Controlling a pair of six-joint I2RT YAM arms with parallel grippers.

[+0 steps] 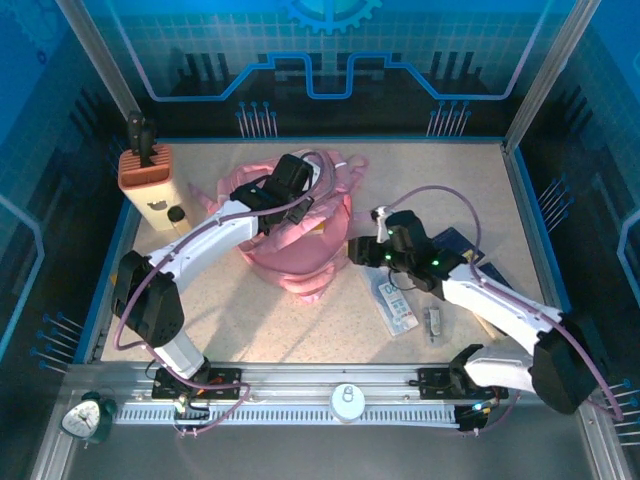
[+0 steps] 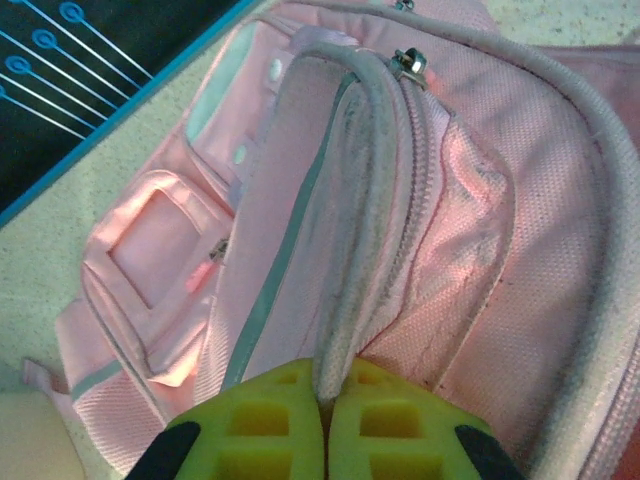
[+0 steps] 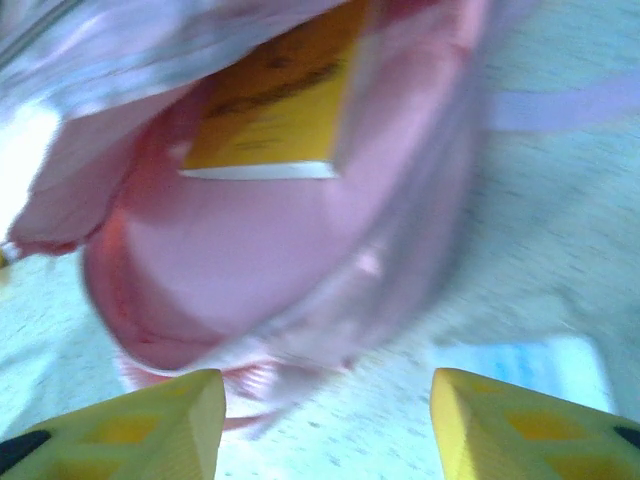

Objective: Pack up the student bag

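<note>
Roughly at the middle of the top view, a little left of centre, sits the student bag (image 1: pixel 300 250), a large soft pink fabric backpack, on the pale speckled table (image 1: pixel 250 320). The left gripper (image 2: pixel 325 425) is clamped tight on the bag's greyish-pink piped edge beside the zip. Its yellow-green fingers (image 2: pixel 270 420) meet at the bottom of the left wrist view with the fabric pinched between them. The right gripper (image 3: pixel 325 420) stands wide apart with nothing in it. Its yellow fingers (image 3: pixel 150 425) sit at the lower corners of the blurred right wrist view, just short of the bag's mouth. Inside that mouth, in the upper middle of the frame, lies a flat yellow book (image 3: pixel 275 120). In the top view the right gripper is just to the right of the bag. Below and right of it lies a clear plastic packet with blue print (image 1: pixel 395 300), and a dark blue flat book (image 1: pixel 462 245) lies beside the right arm, right of centre. At the upper left stands an orange-brown block holder (image 1: pixel 145 168) with a black item upright in it.
</note>
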